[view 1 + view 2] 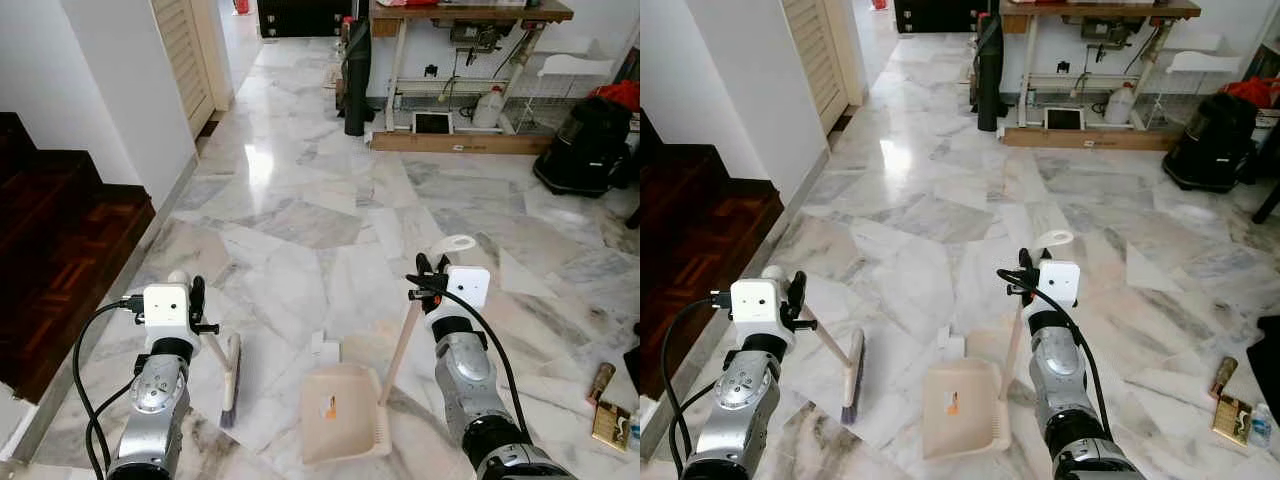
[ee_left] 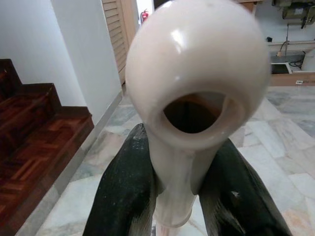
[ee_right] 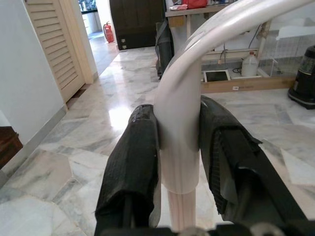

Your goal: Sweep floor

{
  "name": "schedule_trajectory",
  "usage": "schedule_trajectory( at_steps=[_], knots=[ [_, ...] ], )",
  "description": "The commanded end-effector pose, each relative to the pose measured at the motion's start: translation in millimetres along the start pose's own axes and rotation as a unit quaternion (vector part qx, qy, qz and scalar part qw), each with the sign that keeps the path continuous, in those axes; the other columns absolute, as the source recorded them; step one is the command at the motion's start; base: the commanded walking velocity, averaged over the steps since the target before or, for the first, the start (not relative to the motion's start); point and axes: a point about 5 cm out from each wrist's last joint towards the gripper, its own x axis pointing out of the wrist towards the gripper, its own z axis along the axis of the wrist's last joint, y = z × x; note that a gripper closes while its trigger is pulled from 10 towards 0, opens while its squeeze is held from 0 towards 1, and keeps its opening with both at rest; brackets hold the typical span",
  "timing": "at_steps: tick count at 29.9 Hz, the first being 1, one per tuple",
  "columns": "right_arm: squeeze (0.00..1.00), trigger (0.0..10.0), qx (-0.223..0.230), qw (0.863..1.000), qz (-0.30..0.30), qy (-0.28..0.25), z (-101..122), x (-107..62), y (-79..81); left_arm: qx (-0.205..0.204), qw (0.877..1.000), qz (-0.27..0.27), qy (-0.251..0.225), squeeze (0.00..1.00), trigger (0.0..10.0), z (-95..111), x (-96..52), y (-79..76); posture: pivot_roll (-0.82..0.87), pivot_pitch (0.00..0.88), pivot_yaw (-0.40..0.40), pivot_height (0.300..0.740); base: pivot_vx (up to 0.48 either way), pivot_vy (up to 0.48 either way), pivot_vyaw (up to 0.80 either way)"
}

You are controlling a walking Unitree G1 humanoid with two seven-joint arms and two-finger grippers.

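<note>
On the marble floor (image 1: 300, 190) just ahead of the robot, a cream dustpan (image 1: 340, 410) lies flat with its open mouth toward the left, and a small white scrap (image 1: 325, 350) rests on the tiles touching its far edge. The right pincer (image 1: 428, 268) is clamped on the dustpan's long upright handle (image 1: 402, 350) just below the looped grip at its top; in the right wrist view both black fingers (image 3: 133, 162) press against the pale shaft from either side. To the left, the left pincer (image 1: 195, 300) is closed around the top of a short broom (image 1: 228, 375), whose handle slants down and rightward to a dark-bristled head resting on the floor beside the dustpan, a little apart from it. The left wrist view shows the rounded, hollow end of the broom handle (image 2: 197, 93) held between the two fingers (image 2: 123, 191).

Dark wooden stairs (image 1: 55, 240) rise at the left, next to a white wall and a louvred door (image 1: 185, 50). Farther off stands a wooden desk (image 1: 470, 15) with a white jug (image 1: 488, 105) beneath it, and a black vacuum cleaner (image 1: 585, 150) sits to its right. Small items lie on the floor at the far right edge.
</note>
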Motion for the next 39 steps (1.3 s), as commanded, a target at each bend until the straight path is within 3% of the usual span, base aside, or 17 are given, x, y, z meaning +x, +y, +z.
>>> schedule_trajectory(
  at_steps=[1,6,39],
  knots=[
    [0.00,10.0,0.007,1.000,0.001,-0.024,9.9,5.0,1.9,0.002,1.000,-0.002,-0.026,0.00,10.0,10.6,4.0,-0.6,-0.01,0.000,0.042,0.740,0.000,0.000,0.00],
    [0.00,10.0,0.008,1.000,0.000,-0.025,10.7,5.7,1.3,0.002,1.000,-0.001,-0.026,0.00,10.0,10.6,4.2,-0.6,-0.01,0.000,0.040,0.740,0.000,0.000,0.00],
    [0.00,10.0,0.017,1.000,0.005,-0.023,11.7,7.3,2.2,0.002,1.000,0.005,-0.027,0.00,10.0,10.7,4.6,1.3,-0.02,0.000,0.037,0.740,0.278,0.000,-0.02]
  ],
)
